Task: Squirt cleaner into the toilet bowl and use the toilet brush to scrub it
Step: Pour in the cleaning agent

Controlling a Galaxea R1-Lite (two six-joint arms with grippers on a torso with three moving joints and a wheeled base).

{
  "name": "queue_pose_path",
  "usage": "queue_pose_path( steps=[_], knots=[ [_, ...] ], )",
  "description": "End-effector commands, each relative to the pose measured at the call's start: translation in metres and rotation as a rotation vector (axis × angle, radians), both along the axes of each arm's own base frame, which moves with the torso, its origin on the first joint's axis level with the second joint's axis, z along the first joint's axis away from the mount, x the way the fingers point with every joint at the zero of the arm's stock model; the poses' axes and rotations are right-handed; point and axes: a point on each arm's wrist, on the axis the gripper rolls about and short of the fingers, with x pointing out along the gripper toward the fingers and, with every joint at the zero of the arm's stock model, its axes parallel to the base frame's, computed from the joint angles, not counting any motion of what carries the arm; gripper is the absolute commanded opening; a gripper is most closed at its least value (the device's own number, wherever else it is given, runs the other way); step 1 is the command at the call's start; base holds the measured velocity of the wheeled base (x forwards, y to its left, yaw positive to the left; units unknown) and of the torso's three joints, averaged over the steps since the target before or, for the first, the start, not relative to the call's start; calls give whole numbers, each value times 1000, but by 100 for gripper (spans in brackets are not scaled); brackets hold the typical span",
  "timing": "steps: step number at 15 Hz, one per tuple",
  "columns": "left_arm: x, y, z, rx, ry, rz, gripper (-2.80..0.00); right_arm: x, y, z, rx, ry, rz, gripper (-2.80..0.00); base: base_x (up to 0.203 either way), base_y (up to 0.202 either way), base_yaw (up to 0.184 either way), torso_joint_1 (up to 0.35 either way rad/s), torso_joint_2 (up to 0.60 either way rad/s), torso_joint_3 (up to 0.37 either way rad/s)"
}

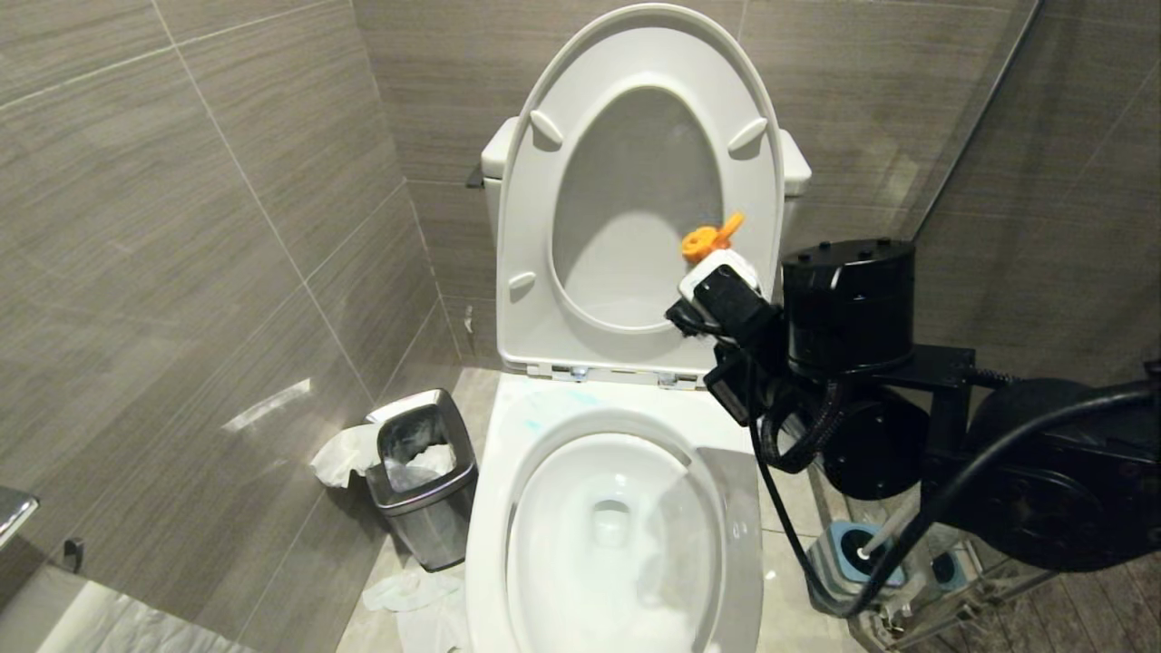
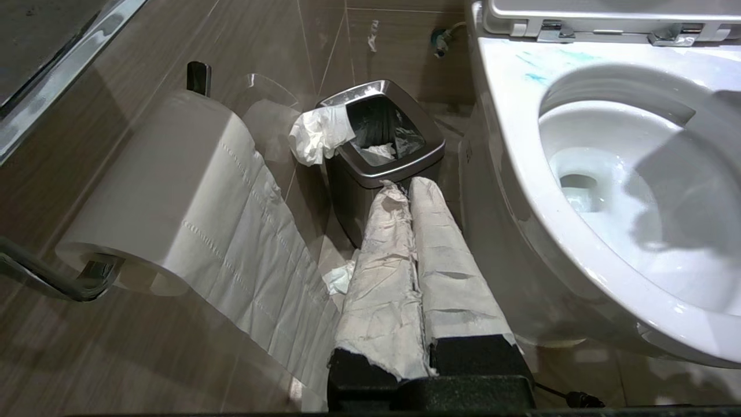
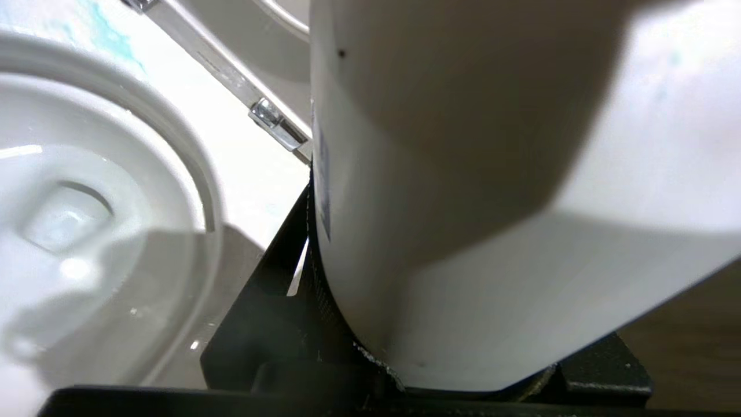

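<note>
The toilet bowl (image 1: 490, 508) stands with seat and lid (image 1: 531, 227) raised; pale water lies in the basin (image 2: 584, 191). Turquoise cleaner smears (image 2: 544, 63) mark the rim behind the basin. Over the bowl's back right corner, my right gripper (image 1: 726, 295) is shut on a white cleaner bottle (image 3: 463, 174) with an orange cap (image 1: 703, 240) pointing up. The toilet brush handle (image 1: 893, 531) stands in a blue holder (image 1: 843, 558) on the floor right of the bowl. My left gripper (image 2: 405, 188), its fingers wrapped in paper, hangs shut and holds nothing, in front of the bin, between paper roll and bowl.
A small steel bin (image 1: 422, 472) with tissue hanging over its edge stands left of the bowl, with crumpled tissue (image 1: 408, 589) on the floor before it. A toilet paper roll (image 2: 162, 185) hangs on the left wall. A glass partition (image 1: 980, 118) borders the right.
</note>
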Motion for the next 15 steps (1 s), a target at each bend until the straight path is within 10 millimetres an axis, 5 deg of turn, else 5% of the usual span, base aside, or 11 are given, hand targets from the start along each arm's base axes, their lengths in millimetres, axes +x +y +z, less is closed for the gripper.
queue_pose_path(
  steps=[1,9,15],
  knots=[
    [0,0,0,0,2,-1,-280,8,7,-7,-90,10,11,-280,0,0,0,0,0,0],
    [0,0,0,0,2,-1,-280,20,16,-20,-412,35,69,-280,0,0,0,0,0,0],
    [0,0,0,0,2,-1,-280,31,11,-11,-565,18,71,-280,0,0,0,0,0,0]
  ],
)
